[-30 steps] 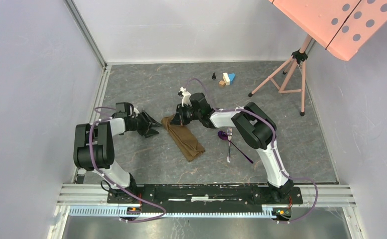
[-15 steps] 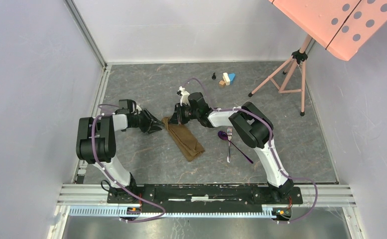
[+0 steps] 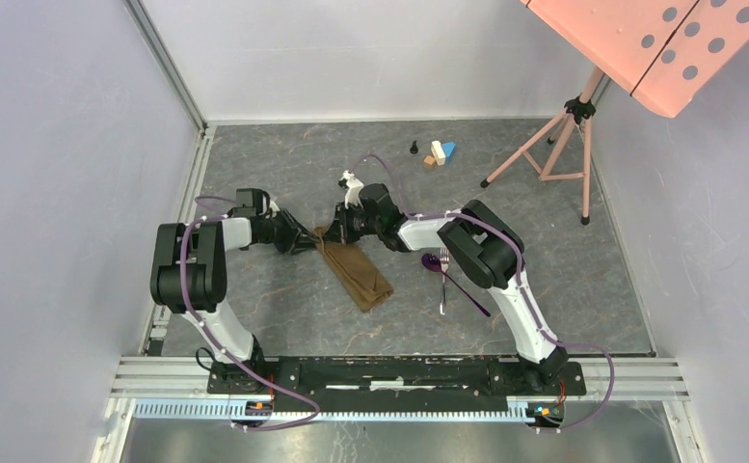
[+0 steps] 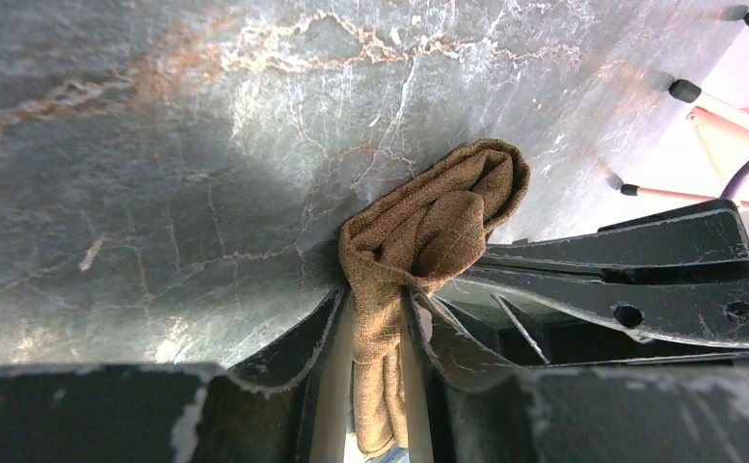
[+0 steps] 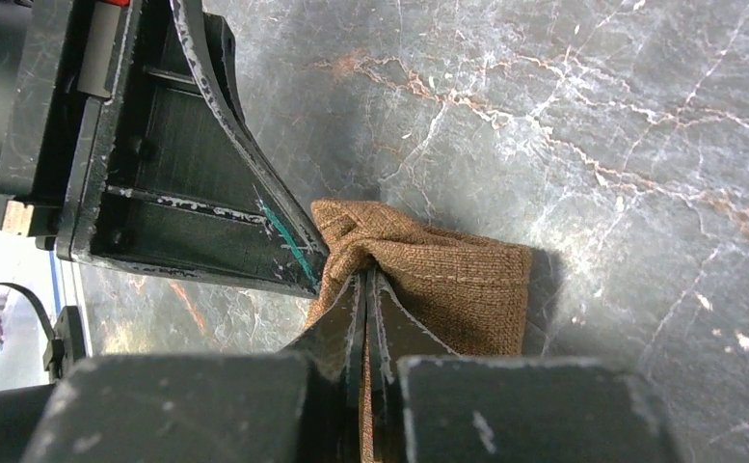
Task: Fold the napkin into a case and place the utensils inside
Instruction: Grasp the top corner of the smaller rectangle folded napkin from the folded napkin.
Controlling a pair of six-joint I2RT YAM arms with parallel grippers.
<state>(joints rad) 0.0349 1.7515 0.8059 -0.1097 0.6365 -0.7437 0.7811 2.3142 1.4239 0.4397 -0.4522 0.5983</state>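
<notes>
The table (image 3: 283, 299) carries all the work. The case (image 3: 361, 275) lies on it as a narrow folded brown strip, set diagonally. Both arms meet at the far end of the case. The right gripper (image 5: 365, 282) has its fingers pressed together on the cloth there. The left gripper (image 4: 375, 289) straddles the same end, with bunched cloth filling the gap and touching both fingers; I read this as a pinch. The spoon (image 3: 455, 282) and fork (image 3: 442, 280) lie crossed just right of the case, untouched. I judge the step to be opening the pouch mouth. Next, draw the layers apart without dragging the case, then free one arm for a utensil.
</notes>
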